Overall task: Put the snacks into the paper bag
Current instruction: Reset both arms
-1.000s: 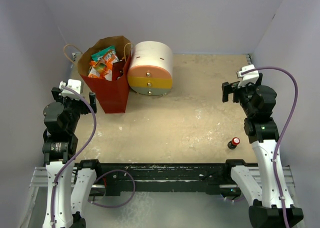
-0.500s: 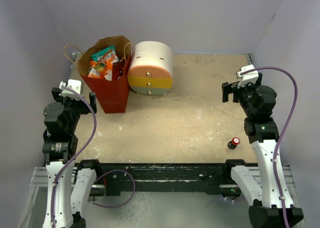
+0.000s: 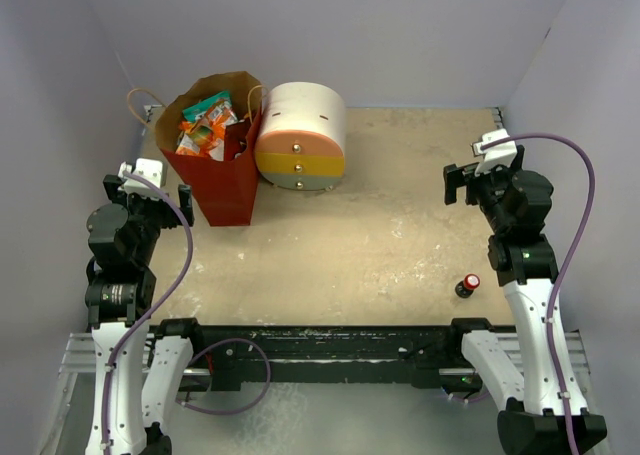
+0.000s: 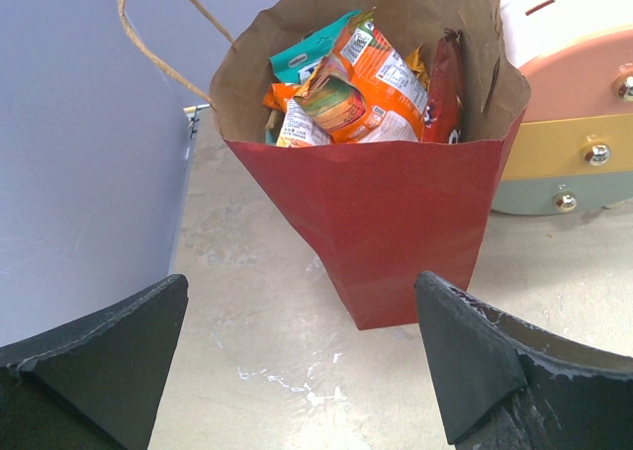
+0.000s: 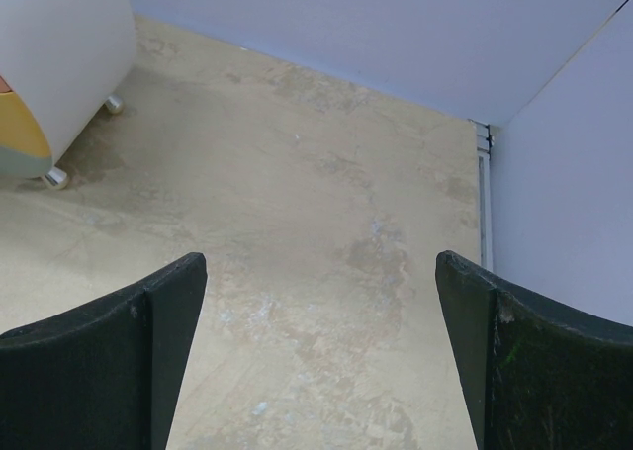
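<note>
The paper bag (image 3: pixel 225 180), brown on top and red below with twisted handles, stands upright at the back left. Several snacks (image 3: pixel 207 125) fill it: orange, teal and red packets, seen closely in the left wrist view (image 4: pixel 361 84) inside the bag (image 4: pixel 396 213). My left gripper (image 3: pixel 148 187) is open and empty, just left of the bag and well above the table; in its own view the gripper (image 4: pixel 302 312) faces the bag's red front. My right gripper (image 3: pixel 475 180) is open and empty over the right side of the table, and its view (image 5: pixel 321 292) shows only bare table between the fingers.
A round cream, orange and yellow drawer unit (image 3: pixel 301 137) stands against the bag's right side; it also shows in the left wrist view (image 4: pixel 584 134) and the right wrist view (image 5: pixel 49 64). A small dark bottle with a red cap (image 3: pixel 467 285) stands near the right arm. Pale lavender walls enclose the table.
</note>
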`<act>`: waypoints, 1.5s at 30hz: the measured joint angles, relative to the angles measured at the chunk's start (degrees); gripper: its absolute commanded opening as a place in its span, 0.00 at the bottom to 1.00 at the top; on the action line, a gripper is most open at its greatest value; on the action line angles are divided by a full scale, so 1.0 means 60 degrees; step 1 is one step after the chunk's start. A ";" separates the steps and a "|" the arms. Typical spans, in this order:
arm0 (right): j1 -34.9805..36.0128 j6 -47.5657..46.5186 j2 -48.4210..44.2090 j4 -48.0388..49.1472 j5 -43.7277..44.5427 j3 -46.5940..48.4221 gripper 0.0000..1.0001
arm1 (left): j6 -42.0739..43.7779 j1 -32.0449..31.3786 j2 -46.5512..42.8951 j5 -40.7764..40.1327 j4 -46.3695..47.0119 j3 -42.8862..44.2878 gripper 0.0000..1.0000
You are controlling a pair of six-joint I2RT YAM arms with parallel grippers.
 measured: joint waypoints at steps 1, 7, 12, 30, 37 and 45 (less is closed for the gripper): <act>0.0000 0.0004 0.0000 0.0000 -0.0004 0.0000 1.00 | 0.0000 0.0007 0.0000 -0.0004 0.0000 0.0000 0.99; 0.0000 0.0000 0.0000 0.0000 -0.0127 0.0000 1.00 | 0.0000 0.0055 -0.0018 -0.0004 0.0000 -0.0004 0.99; 0.0000 -0.0018 0.0000 0.0000 -0.0131 0.0000 1.00 | 0.0000 0.0055 -0.0055 -0.0004 0.0004 -0.0004 0.99; 0.0000 -0.0029 0.0000 0.0000 -0.0135 0.0000 1.00 | 0.0000 0.0062 -0.0058 -0.0033 0.0062 -0.0080 0.99; 0.0000 -0.0022 0.0000 0.0007 -0.0033 0.0000 1.00 | 0.0000 0.0062 -0.0058 -0.0106 0.0076 -0.0124 0.99; 0.0000 0.0047 0.0000 0.0113 0.0663 0.0000 1.00 | -0.0007 0.0062 -0.0058 -0.0448 0.0131 -0.0127 0.99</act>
